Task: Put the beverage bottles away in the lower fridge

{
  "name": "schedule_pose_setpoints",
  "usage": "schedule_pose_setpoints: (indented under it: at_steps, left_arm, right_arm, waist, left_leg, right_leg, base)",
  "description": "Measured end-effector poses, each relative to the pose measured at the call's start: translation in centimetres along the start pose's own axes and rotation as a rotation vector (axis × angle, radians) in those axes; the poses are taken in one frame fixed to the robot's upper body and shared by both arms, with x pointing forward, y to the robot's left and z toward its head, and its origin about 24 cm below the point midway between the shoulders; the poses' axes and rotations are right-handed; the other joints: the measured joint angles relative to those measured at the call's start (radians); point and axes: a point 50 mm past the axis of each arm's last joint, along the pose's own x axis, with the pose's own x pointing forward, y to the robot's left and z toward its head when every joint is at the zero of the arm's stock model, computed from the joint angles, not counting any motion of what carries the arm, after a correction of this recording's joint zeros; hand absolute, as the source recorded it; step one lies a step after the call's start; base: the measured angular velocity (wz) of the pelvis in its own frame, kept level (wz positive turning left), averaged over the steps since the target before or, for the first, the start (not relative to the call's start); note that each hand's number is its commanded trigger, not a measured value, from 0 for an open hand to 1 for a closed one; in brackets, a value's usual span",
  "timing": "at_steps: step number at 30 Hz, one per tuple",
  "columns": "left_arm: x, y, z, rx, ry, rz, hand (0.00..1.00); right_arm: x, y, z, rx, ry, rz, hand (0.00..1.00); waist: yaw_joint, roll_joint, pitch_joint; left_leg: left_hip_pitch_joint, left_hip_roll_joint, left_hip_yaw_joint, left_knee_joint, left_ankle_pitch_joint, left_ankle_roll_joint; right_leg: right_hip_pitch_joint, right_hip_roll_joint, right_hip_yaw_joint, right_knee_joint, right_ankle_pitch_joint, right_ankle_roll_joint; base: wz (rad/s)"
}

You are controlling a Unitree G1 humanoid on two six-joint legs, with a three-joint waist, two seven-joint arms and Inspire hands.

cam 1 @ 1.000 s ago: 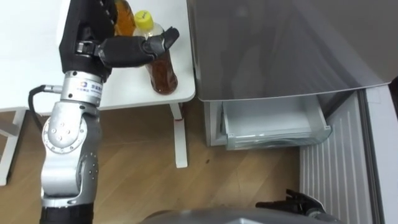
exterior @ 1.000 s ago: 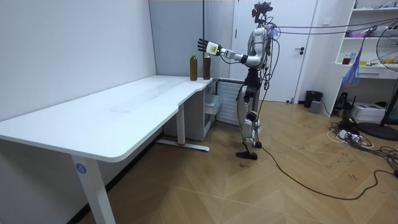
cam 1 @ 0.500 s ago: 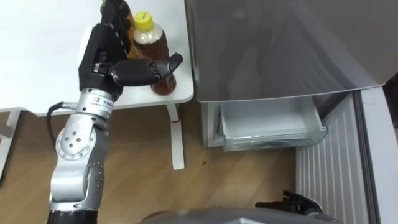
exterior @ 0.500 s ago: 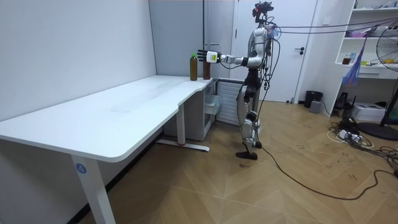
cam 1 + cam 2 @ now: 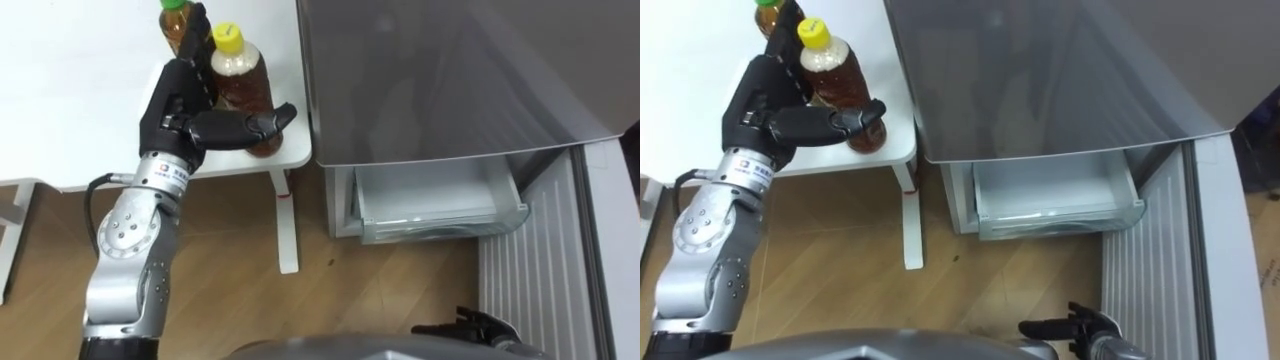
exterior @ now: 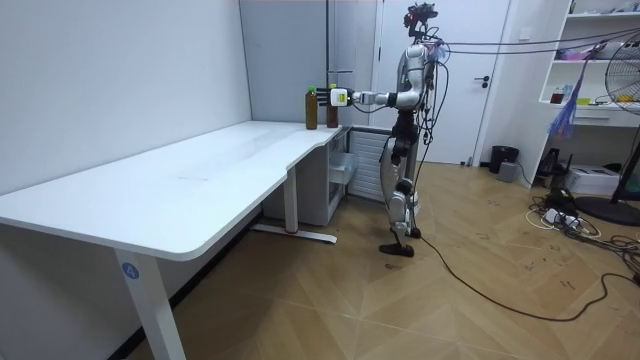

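i see the grey fridge point(image 5: 450, 80) with its lower drawer point(image 5: 430, 205) open beside the white tabletop point(image 5: 80, 100). at the tabletop's corner stand a yellow-capped tea bottle point(image 5: 245, 85) and a green-capped bottle point(image 5: 178, 28). my left hand point(image 5: 180, 115) is spread around the yellow-capped one, thumb across its front, not clamped. the right hand point(image 5: 475, 325) hangs low by the fridge and is open.

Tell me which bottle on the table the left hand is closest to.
The yellow-capped bottle: the open left hand brackets it, thumb across its front. The green-capped bottle stands farther back, beyond it.
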Motion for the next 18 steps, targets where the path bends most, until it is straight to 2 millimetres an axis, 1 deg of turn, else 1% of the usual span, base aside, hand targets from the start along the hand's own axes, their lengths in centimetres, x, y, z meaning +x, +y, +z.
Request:
schedule_pose_setpoints:
  at_steps: [5, 9, 14, 18]
  left_arm:
    - [0.00, 0.03, -0.04, 0.003, 0.002, 0.002, 0.00]
    - [0.10, 0.07, -0.15, 0.008, 0.007, 0.000, 0.00]
    - [0.26, 0.57, -0.67, 0.018, 0.031, 0.011, 0.00]
    - [0.60, 0.99, -0.49, 0.024, 0.025, 0.016, 0.00]
  right_arm:
    - [0.01, 0.05, 0.12, -0.001, -0.005, 0.005, 0.00]
    - [0.01, 0.04, 0.15, -0.001, -0.006, 0.005, 0.00]
    - [0.00, -0.03, 0.17, 0.009, -0.009, 0.004, 0.00]
    - [0.00, -0.04, 0.21, 0.004, -0.010, 0.003, 0.00]
  waist:
    - [-0.002, -0.002, 0.0003]
    - [-0.004, -0.002, 0.0003]
    - [-0.004, 0.000, -0.0001]
    - [-0.006, 0.003, 0.0006]
  left_leg:
    - [0.000, 0.000, 0.000, 0.000, 0.000, 0.000]
    - [0.002, 0.000, 0.001, 0.000, 0.000, 0.000]
    - [0.001, 0.001, 0.003, 0.003, 0.000, 0.000]
    - [-0.002, 0.001, 0.003, 0.003, 0.000, 0.000]
  right_leg:
    - [0.000, 0.000, -0.009, 0.000, 0.000, 0.000]
    - [0.001, 0.000, -0.007, 0.000, 0.000, 0.000]
    - [0.001, 0.000, 0.002, 0.001, 0.000, 0.000]
    - [0.002, 0.000, 0.004, 0.002, 0.000, 0.000]
  base:
    - [0.00]
    - [0.00]
    - [0.00]
    - [0.00]
